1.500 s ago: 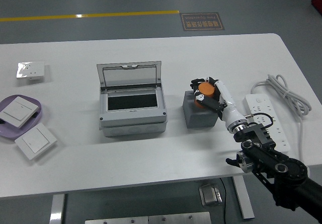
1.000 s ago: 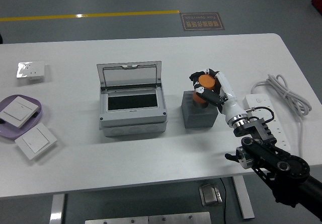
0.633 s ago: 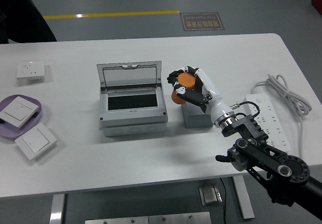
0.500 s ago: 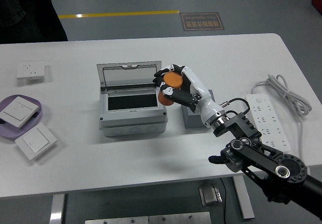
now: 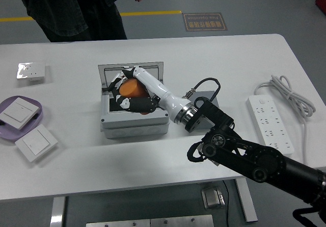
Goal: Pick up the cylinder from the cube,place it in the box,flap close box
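My right hand [image 5: 127, 90] reaches in from the lower right and is shut on the orange cylinder [image 5: 131, 88]. It holds the cylinder over the open cavity of the grey box [image 5: 133, 125]. The box's clear lid [image 5: 151, 69] stands open at the back. The grey cube [image 5: 208, 95] shows only as a small part behind my right forearm. My left arm is out of view.
A white power strip [image 5: 270, 123] with its cable lies at the right. A purple tray [image 5: 7, 104] with a switch plate, a loose switch plate [image 5: 35, 143] and a white socket [image 5: 30, 72] lie at the left. A person in dark clothes [image 5: 81, 7] stands at the far side.
My right hand has carried the cylinder left from the cube to over the box's opening. A person has stepped in at the far side of the table.
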### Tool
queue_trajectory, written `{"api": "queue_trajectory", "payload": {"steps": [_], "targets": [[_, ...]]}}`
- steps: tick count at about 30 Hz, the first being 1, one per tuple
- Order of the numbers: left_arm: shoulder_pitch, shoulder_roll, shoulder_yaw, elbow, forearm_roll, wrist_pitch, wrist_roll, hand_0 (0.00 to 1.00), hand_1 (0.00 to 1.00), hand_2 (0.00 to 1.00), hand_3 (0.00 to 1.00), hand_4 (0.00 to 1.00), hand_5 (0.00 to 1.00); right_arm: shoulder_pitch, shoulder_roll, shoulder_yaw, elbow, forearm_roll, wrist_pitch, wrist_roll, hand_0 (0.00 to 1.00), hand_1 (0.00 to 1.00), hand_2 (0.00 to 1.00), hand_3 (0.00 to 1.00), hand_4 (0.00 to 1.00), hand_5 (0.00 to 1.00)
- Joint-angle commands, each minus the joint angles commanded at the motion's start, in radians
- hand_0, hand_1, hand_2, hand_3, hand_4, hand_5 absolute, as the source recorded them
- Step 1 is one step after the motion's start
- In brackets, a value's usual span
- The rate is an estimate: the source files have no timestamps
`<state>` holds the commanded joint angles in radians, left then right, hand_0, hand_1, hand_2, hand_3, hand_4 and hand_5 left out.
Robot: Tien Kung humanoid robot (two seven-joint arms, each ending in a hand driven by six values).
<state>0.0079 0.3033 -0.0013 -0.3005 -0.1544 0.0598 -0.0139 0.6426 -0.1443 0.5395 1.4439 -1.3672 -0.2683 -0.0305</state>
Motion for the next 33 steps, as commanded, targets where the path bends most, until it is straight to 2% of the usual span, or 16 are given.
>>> {"api": "queue_trajectory", "payload": {"steps": [4,7,14,15,17,18,19,23,24,27,29,30,33], "targets": [[-0.001,0.001,0.001,0.000,0.001,0.000,0.000,0.615,0.629,0.614,0.637,0.730,0.300,0.033,0.026,-0.061,-0.063,-0.156,-0.023,-0.086,0.115,0.136,0.164,0.140,0.002,0.002],[0.001,0.004,-0.009,-0.002,0.014,0.001,0.001,0.615,0.629,0.615,0.638,0.732,0.303,0.041,0.045,-0.090,-0.111,-0.276,-0.063,-0.127,0.107,0.132,0.167,0.142,0.002,0.002],[0.014,0.021,-0.008,-0.008,0.027,0.003,0.002,0.615,0.629,0.616,0.638,0.731,0.305,0.047,0.084,-0.092,-0.221,-0.456,-0.190,-0.096,0.108,0.140,0.184,0.163,0.002,0.002],[0.015,0.024,-0.005,-0.009,0.033,0.003,0.003,0.615,0.629,0.616,0.638,0.731,0.305,0.055,0.091,-0.095,-0.243,-0.456,-0.190,-0.097,0.108,0.140,0.184,0.163,0.002,0.002],[0.013,0.027,-0.001,-0.012,0.040,0.004,0.005,0.615,0.629,0.616,0.638,0.731,0.305,0.066,0.102,-0.100,-0.284,-0.454,-0.155,-0.125,0.108,0.140,0.184,0.163,0.002,0.002],[0.012,0.029,-0.001,-0.012,0.042,0.004,0.005,0.615,0.629,0.616,0.639,0.732,0.305,0.070,0.104,-0.101,-0.304,-0.450,-0.137,-0.136,0.151,0.177,0.200,0.176,0.002,0.002],[0.011,0.029,0.000,-0.013,0.042,0.004,0.005,0.615,0.629,0.616,0.639,0.732,0.305,0.071,0.104,-0.101,-0.318,-0.447,-0.126,-0.142,0.151,0.177,0.200,0.176,0.002,0.002],[0.009,0.028,0.001,-0.013,0.038,0.004,0.004,0.615,0.629,0.616,0.639,0.732,0.305,0.064,0.104,-0.096,-0.341,-0.435,-0.122,-0.146,0.151,0.177,0.200,0.176,0.002,0.002],[0.009,0.027,0.001,-0.013,0.038,0.003,0.005,0.615,0.628,0.615,0.641,0.731,0.307,0.063,0.104,-0.095,-0.343,-0.434,-0.128,-0.144,0.545,0.613,0.643,0.679,0.390,0.128],[0.008,0.025,0.000,-0.015,0.043,0.004,0.007,0.615,0.628,0.615,0.641,0.731,0.307,0.063,0.105,-0.095,-0.342,-0.436,-0.144,-0.136,0.545,0.613,0.643,0.679,0.390,0.128],[0.005,0.026,-0.013,-0.019,0.077,0.004,0.018,0.615,0.628,0.615,0.641,0.731,0.307,0.064,0.106,-0.096,-0.340,-0.433,-0.149,-0.135,0.545,0.613,0.643,0.679,0.390,0.128],[0.004,0.027,-0.020,-0.021,0.092,0.004,0.024,0.616,0.629,0.616,0.641,0.732,0.308,0.065,0.107,-0.098,-0.339,-0.428,-0.150,-0.134,0.843,0.771,0.782,0.831,0.751,0.463],[0.004,0.029,-0.043,-0.024,0.134,0.004,0.043,0.616,0.629,0.616,0.641,0.732,0.308,0.067,0.113,-0.104,-0.343,-0.408,-0.158,-0.124,0.843,0.771,0.782,0.831,0.751,0.463]]}}
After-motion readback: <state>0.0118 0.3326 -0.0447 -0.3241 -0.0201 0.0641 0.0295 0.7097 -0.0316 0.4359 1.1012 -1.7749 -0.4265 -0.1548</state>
